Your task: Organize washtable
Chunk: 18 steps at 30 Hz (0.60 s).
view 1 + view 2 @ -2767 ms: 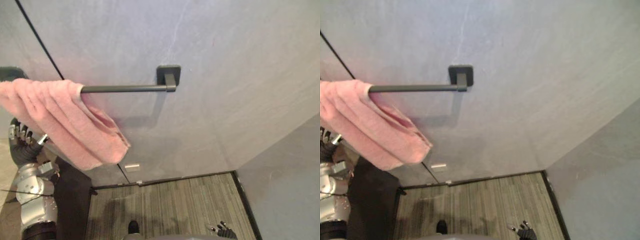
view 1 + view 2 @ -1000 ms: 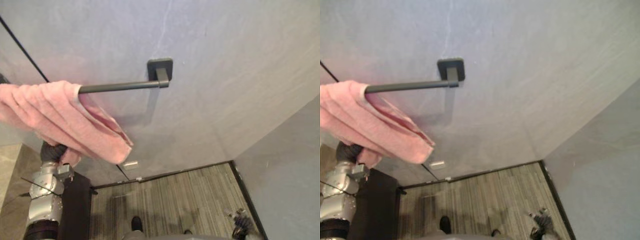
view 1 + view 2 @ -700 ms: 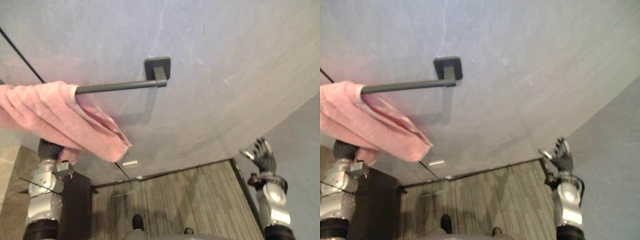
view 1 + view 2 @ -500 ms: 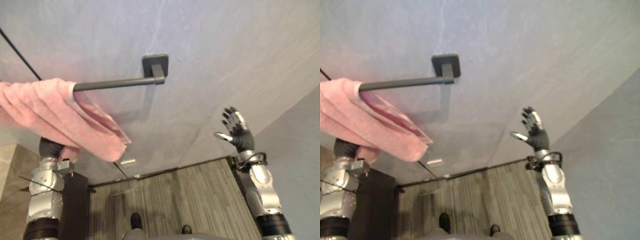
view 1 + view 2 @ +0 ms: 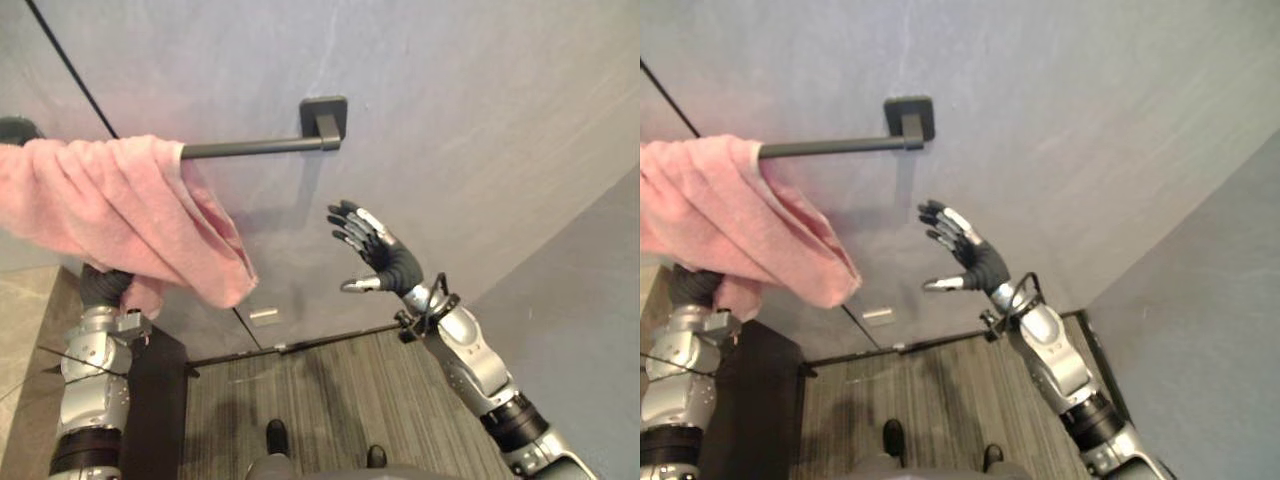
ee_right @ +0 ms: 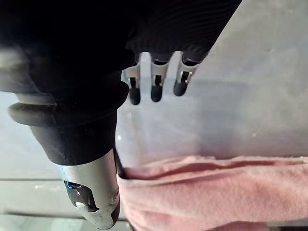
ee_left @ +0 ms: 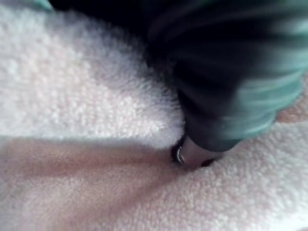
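Note:
A pink towel hangs in a thick bundle over the left part of a dark wall-mounted towel bar. My left hand reaches up from below and is buried in the towel's underside; the left wrist view has its dark cover pressed into the pile, fingers curled into the cloth. My right hand is raised before the wall, below the bar and right of the towel, open with fingers spread and touching nothing. In the right wrist view its fingers point at the wall above the towel.
The bar's square brackets are fixed to the grey wall. A dark cabinet stands beneath my left arm. Striped floor lies below, and a grey side wall closes the right. A small pale plate sits low on the wall.
My right arm has swung up from the lower right and leftward, hand open, nearer the towel. The left hand stays in the towel. The camera shifted slightly.

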### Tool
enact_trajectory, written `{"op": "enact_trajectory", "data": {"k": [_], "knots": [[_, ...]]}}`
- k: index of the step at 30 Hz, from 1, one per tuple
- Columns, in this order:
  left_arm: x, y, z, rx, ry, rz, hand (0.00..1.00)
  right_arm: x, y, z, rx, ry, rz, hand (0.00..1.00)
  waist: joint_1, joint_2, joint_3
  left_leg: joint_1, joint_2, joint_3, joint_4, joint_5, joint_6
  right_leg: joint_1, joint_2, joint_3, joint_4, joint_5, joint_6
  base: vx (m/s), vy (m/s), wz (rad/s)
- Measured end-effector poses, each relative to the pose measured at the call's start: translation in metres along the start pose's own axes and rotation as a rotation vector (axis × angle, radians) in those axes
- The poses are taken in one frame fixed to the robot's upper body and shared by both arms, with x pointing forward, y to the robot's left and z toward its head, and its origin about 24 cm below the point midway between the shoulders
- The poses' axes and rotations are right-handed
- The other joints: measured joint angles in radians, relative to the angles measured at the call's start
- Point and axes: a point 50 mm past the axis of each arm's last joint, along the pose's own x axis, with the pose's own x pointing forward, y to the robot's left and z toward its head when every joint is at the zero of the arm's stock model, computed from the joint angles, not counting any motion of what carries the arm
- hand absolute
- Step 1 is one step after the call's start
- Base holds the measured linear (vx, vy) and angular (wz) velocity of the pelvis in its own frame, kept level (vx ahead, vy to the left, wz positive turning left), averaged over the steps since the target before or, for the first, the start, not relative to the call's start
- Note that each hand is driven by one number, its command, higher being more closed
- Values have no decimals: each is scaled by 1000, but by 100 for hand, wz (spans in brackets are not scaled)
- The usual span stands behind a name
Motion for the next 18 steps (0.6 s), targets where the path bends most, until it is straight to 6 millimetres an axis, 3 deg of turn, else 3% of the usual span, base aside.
{"op": "enact_trajectory", "data": {"k": [9, 14, 18], "knots": [[7, -15, 2, -32, -12, -45, 100, 43, -28, -8, -157, 77, -40, 0, 24, 9, -13, -18, 8, -32, 3, 24, -2, 2, 9, -25, 0, 14, -5, -19, -2, 7], [7, -20, 0, -51, -2, -61, 100, 61, -45, -15, -138, 120, -149, 0, 49, 11, -12, -21, 16, -50, 0, 28, -4, 1, 19, -36, -1, 15, -7, -59, -3, 9], [5, -24, -4, -81, 9, -56, 100, 70, -49, -15, -69, 123, -206, 0, 53, 27, -14, -38, 14, -70, 0, 32, -5, 0, 19, -56, -2, 17, -6, -13, 5, 14]]}}
